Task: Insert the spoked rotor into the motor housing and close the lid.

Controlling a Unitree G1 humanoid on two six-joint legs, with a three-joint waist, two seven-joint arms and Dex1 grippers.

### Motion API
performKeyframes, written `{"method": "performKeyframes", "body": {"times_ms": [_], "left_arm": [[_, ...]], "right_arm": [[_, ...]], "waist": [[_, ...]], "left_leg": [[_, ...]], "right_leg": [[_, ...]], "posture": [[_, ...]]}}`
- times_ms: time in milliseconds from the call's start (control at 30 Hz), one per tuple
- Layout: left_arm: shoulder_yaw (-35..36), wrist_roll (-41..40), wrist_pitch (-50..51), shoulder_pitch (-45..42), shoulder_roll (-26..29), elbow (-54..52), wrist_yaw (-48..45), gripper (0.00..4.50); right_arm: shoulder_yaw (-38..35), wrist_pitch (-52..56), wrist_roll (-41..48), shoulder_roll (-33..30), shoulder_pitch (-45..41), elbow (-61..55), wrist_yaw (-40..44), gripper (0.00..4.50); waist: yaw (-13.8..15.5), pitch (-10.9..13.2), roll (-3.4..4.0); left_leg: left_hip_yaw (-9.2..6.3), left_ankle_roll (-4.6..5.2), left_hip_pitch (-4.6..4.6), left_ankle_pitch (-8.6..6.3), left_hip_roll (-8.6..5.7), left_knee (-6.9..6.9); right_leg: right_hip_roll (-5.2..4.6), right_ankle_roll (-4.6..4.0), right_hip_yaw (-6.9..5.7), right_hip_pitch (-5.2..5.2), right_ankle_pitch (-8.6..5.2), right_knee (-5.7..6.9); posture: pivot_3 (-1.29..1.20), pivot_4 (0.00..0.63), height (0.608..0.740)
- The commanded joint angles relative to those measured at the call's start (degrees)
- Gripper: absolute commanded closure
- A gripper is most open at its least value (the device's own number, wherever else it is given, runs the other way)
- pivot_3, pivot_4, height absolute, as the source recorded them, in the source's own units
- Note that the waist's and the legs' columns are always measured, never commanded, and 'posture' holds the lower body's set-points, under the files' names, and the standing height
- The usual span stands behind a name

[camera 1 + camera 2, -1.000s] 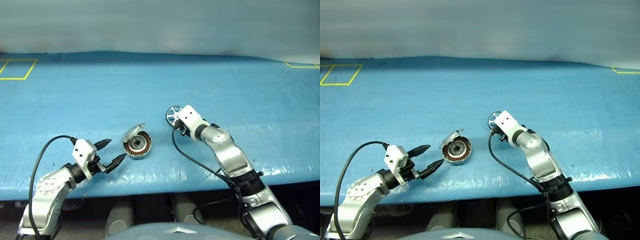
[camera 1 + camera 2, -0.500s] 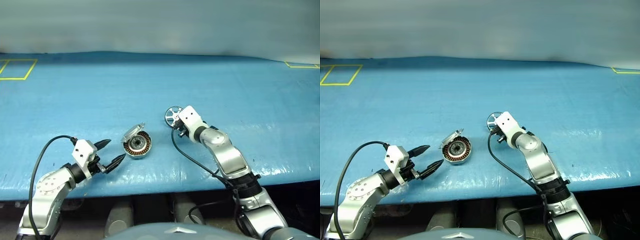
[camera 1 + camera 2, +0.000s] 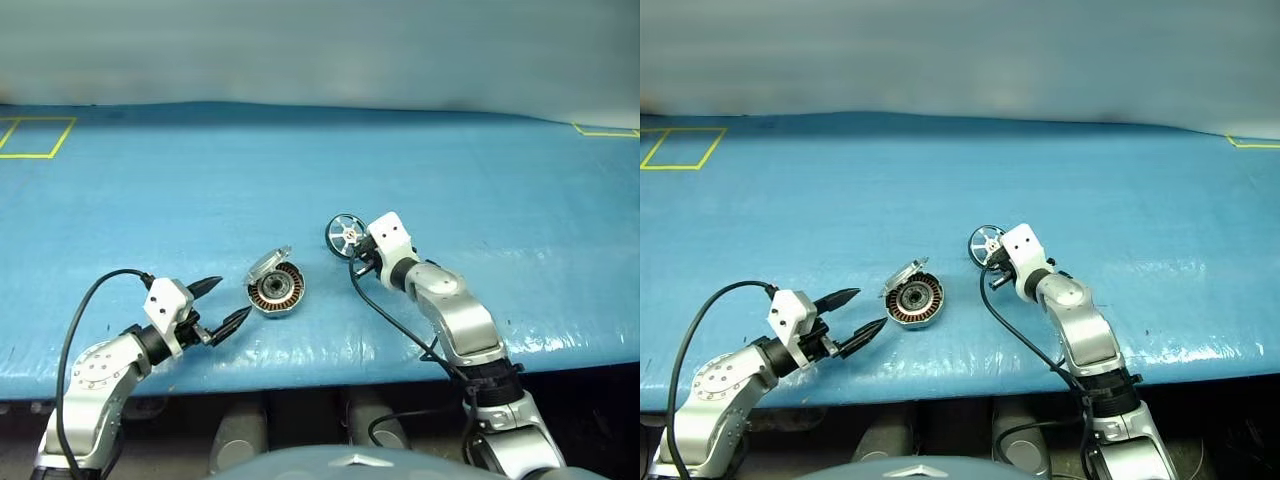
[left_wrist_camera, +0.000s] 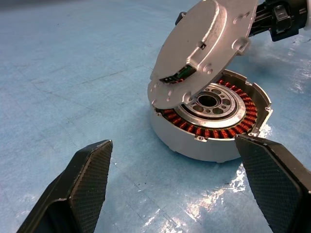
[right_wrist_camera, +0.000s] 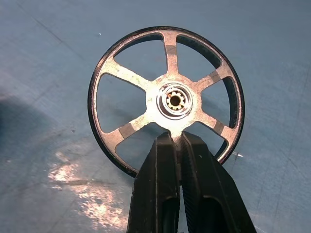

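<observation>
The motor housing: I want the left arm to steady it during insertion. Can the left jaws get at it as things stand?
Probably yes. The left gripper stands open beside the motor housing, with bare table between them. The raised lid stands on the housing's near side, so grip low.

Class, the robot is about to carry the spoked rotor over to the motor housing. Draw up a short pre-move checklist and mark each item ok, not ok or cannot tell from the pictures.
1. Right gripper shut on the spoked rotor: ok; the fingers pinch a spoke by the hub.
2. Rotor clear of the table: cannot tell; it stands on edge, but its lower rim is hidden.
3. Lid open: ok; it tilts up on its hinge, though it overhangs part of the opening.
4. Motor housing free of loose parts: ok; copper windings and central hub are bare.
5. Left gripper out of the path: ok; open, beside the housing, not touching it.
</observation>
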Motion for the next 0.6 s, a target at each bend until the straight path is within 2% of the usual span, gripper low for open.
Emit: {"method": "performKeyframes", "body": {"times_ms": [33,367,600], "left_arm": [[0.6,-0.9,-1.5,-0.4,-0.1,-0.2,-0.9,0.09],[0.5,-1.0,-1.4,-0.9,-0.1,0.4,-1.9,0.09],[0.6,-0.8,-1.3,-0.7,-0.1,0.3,-1.8,0.09]], "right_arm": [[-2.1,-0.2,6.2,-1.4,1.1,-6.7,4.7,4.47],[4.9,-2.0,8.2,-11.5,5.1,-12.2,13.2,4.47],[8.5,-3.8,8.2,-11.2,3.0,-12.8,14.1,4.47]], "waist": [[-0.1,0.0,0.0],[-0.1,0.0,0.0],[0.0,0.0,-0.03]], "left_leg": [[0.0,0.0,0.0,0.0,0.0,0.0],[0.02,0.0,0.01,0.0,0.0,0.01],[0.03,-0.01,0.0,0.0,0.0,0.02]], "right_leg": [[0.0,0.0,0.0,0.0,0.0,0.0],[-0.01,0.0,0.0,-0.01,-0.01,-0.01],[-0.01,0.01,-0.01,-0.02,-0.01,-0.01]], "posture": [[0.0,0.15,0.74],[0.0,0.15,0.74],[0.0,0.15,0.74]]}}
